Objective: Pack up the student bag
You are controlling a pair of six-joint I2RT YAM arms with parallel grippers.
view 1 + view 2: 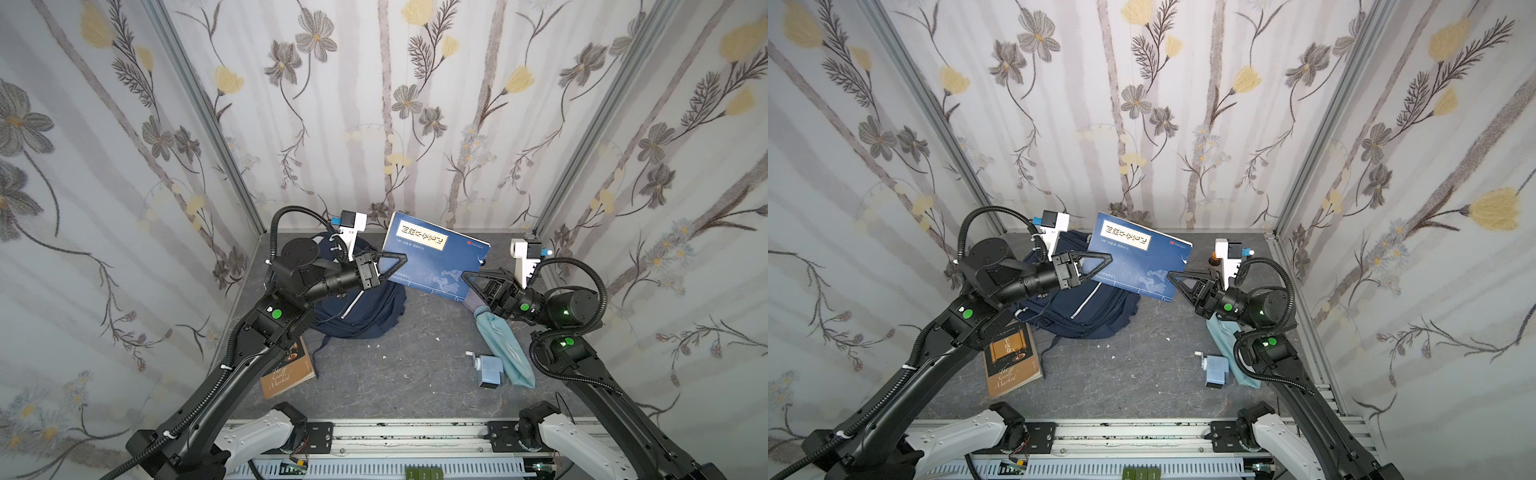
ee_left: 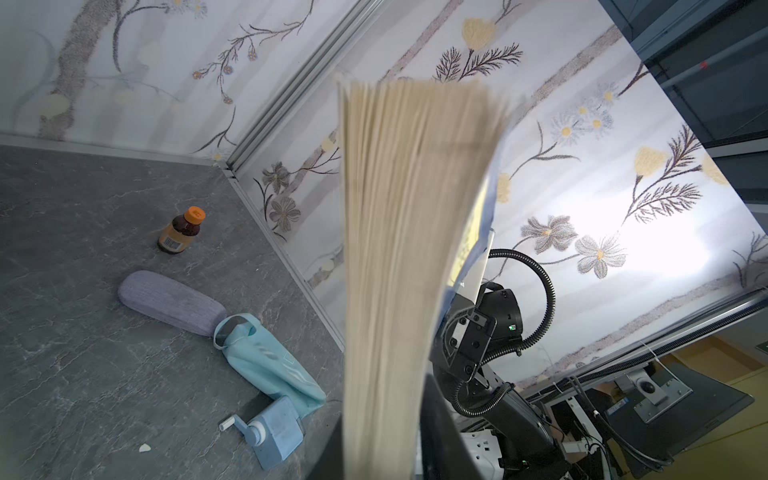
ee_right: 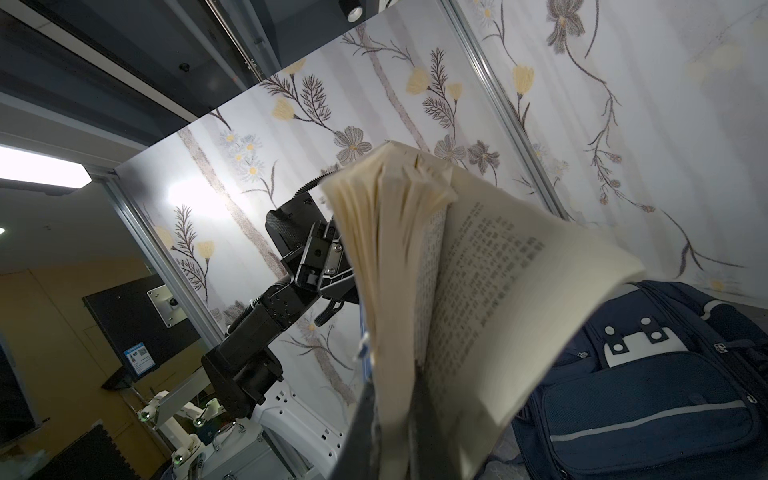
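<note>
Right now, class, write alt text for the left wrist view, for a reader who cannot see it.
A book, cream page edges facing the camera, fills the middle, with the right arm behind it. On the grey table are an upright orange-capped brown bottle, a grey case, a pale blue pouch and a blue crank sharpener.

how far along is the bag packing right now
Done: nothing visibly packed. In hand: left gripper and right gripper both grip the blue book, raised near the student bag. Left on the table: brown book, bottle, grey case, teal pouch, sharpener.
</note>
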